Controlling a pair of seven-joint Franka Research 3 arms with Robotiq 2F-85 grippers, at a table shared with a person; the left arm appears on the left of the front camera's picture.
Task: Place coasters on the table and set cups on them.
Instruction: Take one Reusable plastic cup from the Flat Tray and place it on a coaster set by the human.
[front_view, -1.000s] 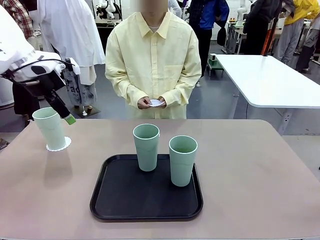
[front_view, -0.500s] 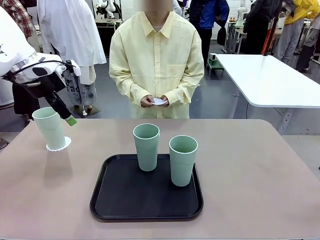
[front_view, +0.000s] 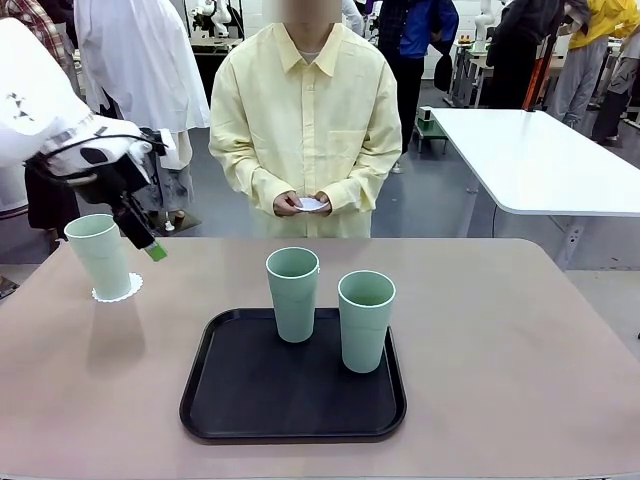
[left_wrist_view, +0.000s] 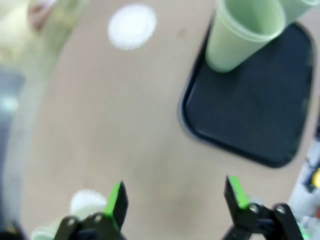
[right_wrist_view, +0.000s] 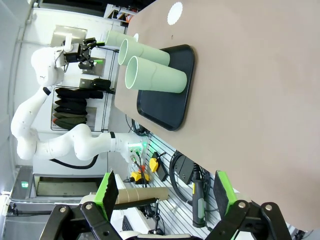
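Busy lab behind, and in front of you a beige-pink worktop (front_view: 520, 340) with a person in a yellow shirt at its far side. Count three cups. The first cup (front_view: 100, 255) stands just left of your left tool (front_view: 150, 245), near it but not touching. The second cup (front_view: 293, 295) and third cup (front_view: 366, 320) stand on the black tray (front_view: 250, 400), off to that tool's right. Now the coasters, three as well. One coaster (front_view: 122, 293) sits under the first cup. A bare coaster (left_wrist_view: 132, 26) lies on the worktop well ahead of the left tool. What looks like the last coaster (front_view: 314, 205) is in the person's hands (front_view: 292, 205). Your left tool's fingers are spread wide, nothing between them. Your right tool (right_wrist_view: 165, 187) is spread wide too and empty, with the tray well ahead of it.
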